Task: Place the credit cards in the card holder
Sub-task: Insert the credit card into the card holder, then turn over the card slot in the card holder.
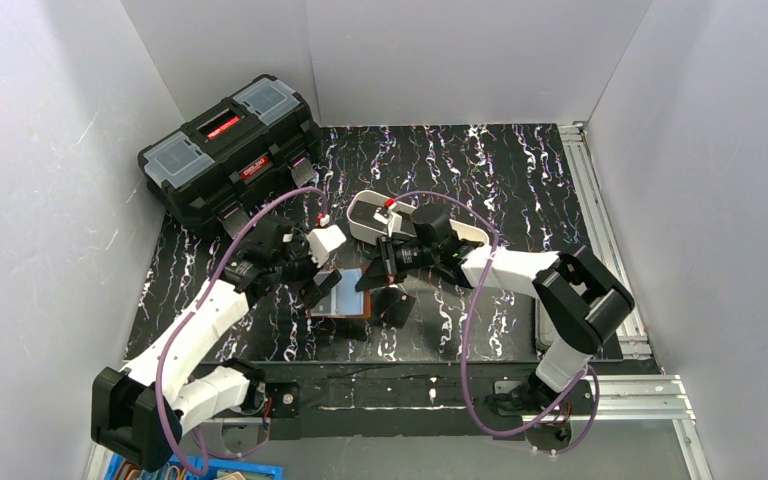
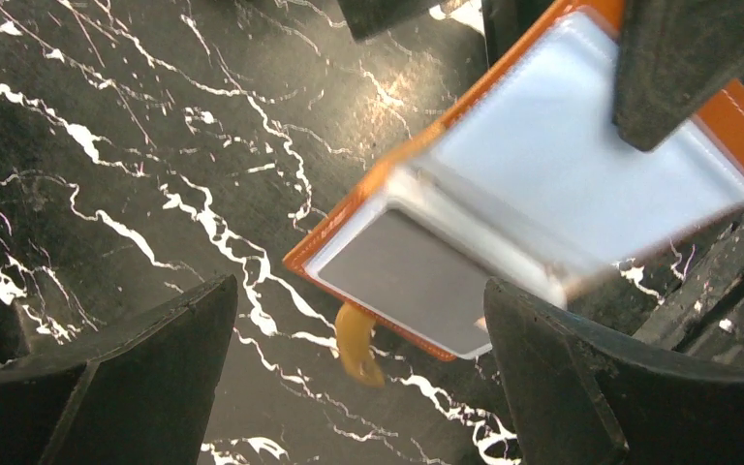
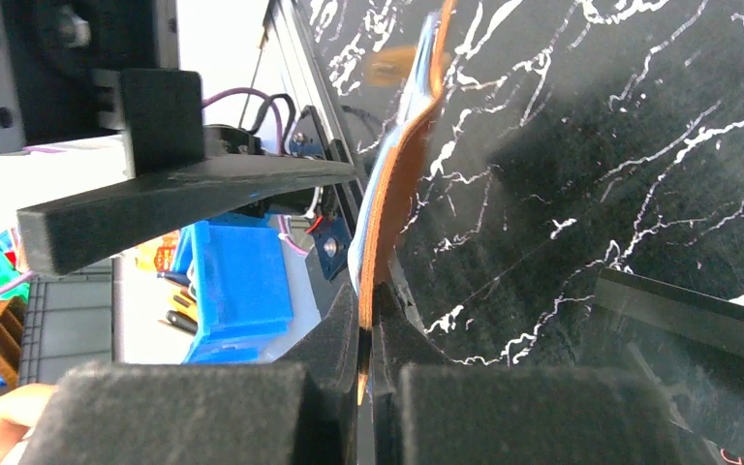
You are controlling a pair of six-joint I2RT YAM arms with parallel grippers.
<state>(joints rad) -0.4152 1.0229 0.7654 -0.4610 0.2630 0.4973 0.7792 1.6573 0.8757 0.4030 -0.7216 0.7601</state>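
My right pincer (image 3: 366, 329) is clamping tight on the brown leather edge of the card holder (image 3: 399, 184). My left pincer (image 2: 358, 305) is hanging spread wide just above the holder's blue-grey sleeves, gripping nothing. The holder is held open above the table (image 1: 530, 170) between the two arms, towards the near edge. A dark credit card (image 1: 397, 306) is resting just right of it. The toolbox (image 1: 230, 150) is sitting well apart, at the far left.
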